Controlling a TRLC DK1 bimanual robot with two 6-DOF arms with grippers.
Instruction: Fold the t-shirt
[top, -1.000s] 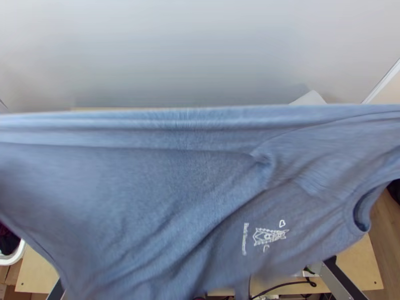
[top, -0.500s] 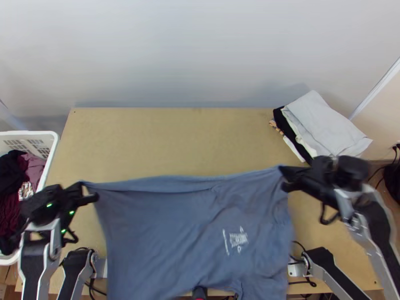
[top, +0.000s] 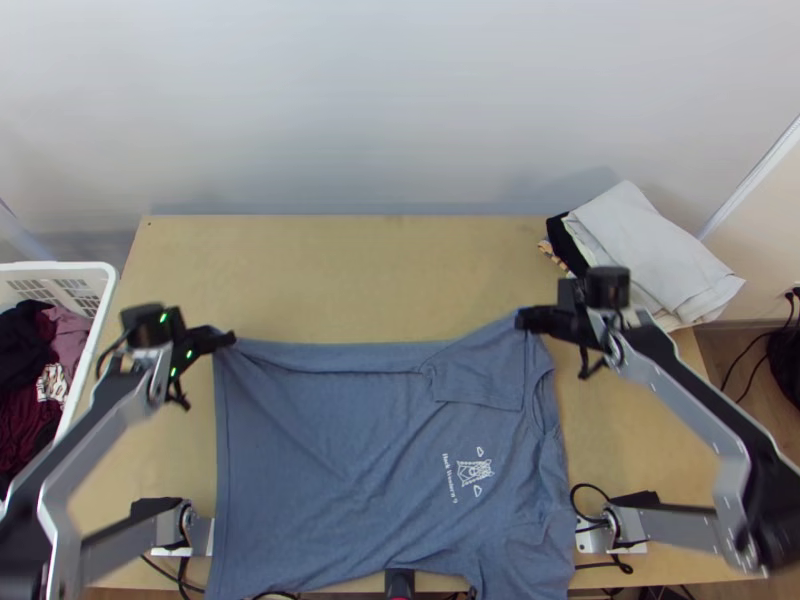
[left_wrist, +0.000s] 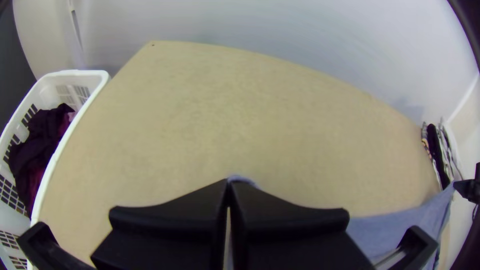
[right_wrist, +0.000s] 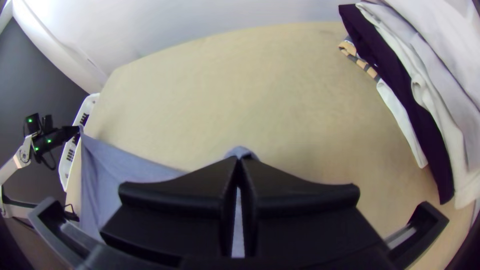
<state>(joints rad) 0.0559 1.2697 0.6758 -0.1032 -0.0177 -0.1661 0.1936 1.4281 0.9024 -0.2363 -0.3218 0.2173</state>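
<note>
Two claws (top: 232, 339) lower, one t-shirt (top: 330, 450)

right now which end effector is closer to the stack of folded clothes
Right. The right end effector pinches the t-shirt close by the stack; the left end effector holds it across the table, toward the laundry basket.

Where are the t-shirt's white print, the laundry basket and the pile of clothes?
White print (top: 474, 470): top view, middle of its drawn figure.
Laundry basket (top: 60, 267): top view, on its far rim.
Pile of clothes (right_wrist: 417, 117): right wrist view, on its dark layer.
</note>
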